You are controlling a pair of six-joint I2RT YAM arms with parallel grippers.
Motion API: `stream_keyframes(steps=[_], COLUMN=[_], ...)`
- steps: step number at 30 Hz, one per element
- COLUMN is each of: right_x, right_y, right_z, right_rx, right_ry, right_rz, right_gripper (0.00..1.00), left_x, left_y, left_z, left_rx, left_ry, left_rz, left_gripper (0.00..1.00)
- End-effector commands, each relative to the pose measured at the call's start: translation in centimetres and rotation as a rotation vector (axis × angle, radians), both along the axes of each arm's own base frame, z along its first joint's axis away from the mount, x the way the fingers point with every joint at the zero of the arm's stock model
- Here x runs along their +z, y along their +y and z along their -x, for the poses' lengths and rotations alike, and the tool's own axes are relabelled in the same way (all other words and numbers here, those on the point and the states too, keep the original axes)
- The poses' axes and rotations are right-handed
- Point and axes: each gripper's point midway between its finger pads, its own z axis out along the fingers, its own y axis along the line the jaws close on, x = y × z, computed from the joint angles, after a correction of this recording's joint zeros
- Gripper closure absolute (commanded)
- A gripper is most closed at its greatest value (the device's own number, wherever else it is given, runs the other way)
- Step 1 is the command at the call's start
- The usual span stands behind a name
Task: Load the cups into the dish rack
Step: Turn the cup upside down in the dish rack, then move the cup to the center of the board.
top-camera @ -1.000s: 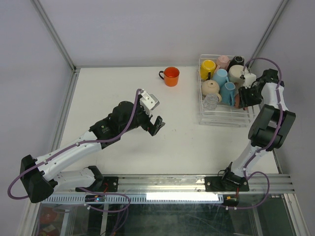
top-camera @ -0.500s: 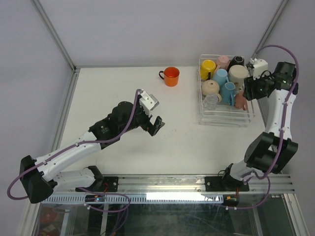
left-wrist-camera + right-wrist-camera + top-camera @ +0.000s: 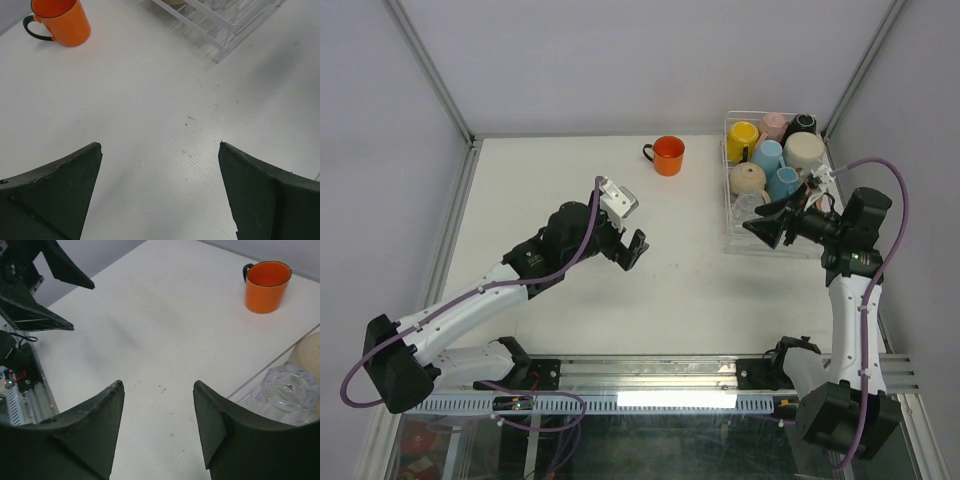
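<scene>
An orange cup (image 3: 668,155) with a black handle stands alone at the back of the table, also seen in the left wrist view (image 3: 57,22) and the right wrist view (image 3: 266,286). The clear dish rack (image 3: 772,250) at the right holds several cups: yellow (image 3: 742,135), blue (image 3: 767,155), beige (image 3: 803,150) and a clear glass tumbler (image 3: 287,392). My right gripper (image 3: 755,228) hovers over the rack's near left part, pointing left, open and empty (image 3: 157,385). At mid-table my left gripper (image 3: 635,250) hangs wide open and empty (image 3: 160,145).
Grey walls with metal posts close the table at the back and sides. A metal rail with both arm bases (image 3: 670,375) runs along the near edge. The rack's corner (image 3: 222,42) shows at the top right of the left wrist view.
The right arm has swung from the rack's far right side up and to the left, and now points left over the rack's near part with wider jaws. The left gripper has barely shifted.
</scene>
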Motion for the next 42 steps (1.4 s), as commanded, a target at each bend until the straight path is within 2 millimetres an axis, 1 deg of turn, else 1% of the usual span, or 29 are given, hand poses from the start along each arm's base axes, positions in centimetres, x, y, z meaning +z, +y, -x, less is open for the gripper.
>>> stream_keyframes(steps=[1, 3, 5, 7, 10, 11, 14, 15, 17, 20, 23, 25, 26, 30, 36, 39, 42], right_x=[1.4, 1.0, 1.2, 1.2, 0.9, 0.9, 1.0, 1.0, 1.1, 1.3, 1.3, 1.2, 1.2, 1.2, 1.1, 1.1, 1.1], right_y=[1.7, 1.6, 1.7, 1.6, 1.1, 1.0, 0.8, 0.8, 0.8, 0.8, 0.8, 0.9, 0.9, 0.9, 1.0, 1.0, 1.0], right_z=[1.6, 1.8, 1.8, 1.5, 0.8, 0.7, 0.7, 0.7, 0.9, 1.0, 0.9, 0.9, 0.8, 0.8, 0.8, 0.8, 0.7], right_rx=[0.130, 0.130, 0.130, 0.113, 0.055, 0.039, 0.011, 0.006, -0.001, -0.012, -0.015, -0.013, -0.015, -0.017, -0.020, -0.023, -0.024], right_ry=[-0.104, -0.105, -0.092, -0.073, -0.054, -0.055, -0.066, -0.070, -0.077, -0.090, -0.091, -0.089, -0.088, -0.093, -0.097, -0.097, -0.099], right_rz=[-0.063, -0.048, -0.052, -0.059, -0.054, -0.051, -0.044, -0.045, -0.048, -0.051, -0.049, -0.049, -0.049, -0.041, -0.036, -0.033, -0.031], right_gripper=[0.40, 0.39, 0.39, 0.39, 0.39, 0.39, 0.38, 0.38, 0.37, 0.36, 0.36, 0.36, 0.35, 0.35, 0.35, 0.35, 0.35], left_x=[0.6, 0.6, 0.9, 1.5, 2.2, 2.5, 2.5, 2.4, 1.5, 0.9, 0.6, 0.2, 0.4, -0.4, -0.8, -1.3, -1.3], left_y=[0.3, 0.2, 0.1, -0.3, -0.5, -0.6, -1.1, -1.4, -2.0, -2.9, -3.5, -3.5, -3.6, -3.9, -4.3, -4.2, -4.1], left_z=[-1.6, -2.1, -3.0, -3.7, -5.4, -6.1, -8.4, -9.2, -11.2, -13.7, -16.1, -17.8, -18.6, -21.3, -24.4, -25.6, -26.5], left_rx=[0.034, 0.027, 0.019, -0.004, -0.005, 0.002, 0.023, 0.029, 0.051, 0.073, 0.102, 0.147, 0.166, 0.226, 0.267, 0.274, 0.273], left_ry=[0.000, 0.029, 0.057, 0.096, 0.170, 0.189, 0.246, 0.269, 0.329, 0.404, 0.445, 0.451, 0.444, 0.449, 0.417, 0.381, 0.341], left_rz=[0.048, 0.086, 0.153, 0.239, 0.373, 0.421, 0.531, 0.557, 0.597, 0.660, 0.700, 0.708, 0.709, 0.672, 0.573, 0.483, 0.416], left_gripper=[0.01, 0.01, 0.01, 0.01, 0.01, 0.01, 0.01, 0.01, 0.03, 0.05, 0.06, 0.07, 0.07, 0.07, 0.08, 0.07, 0.07])
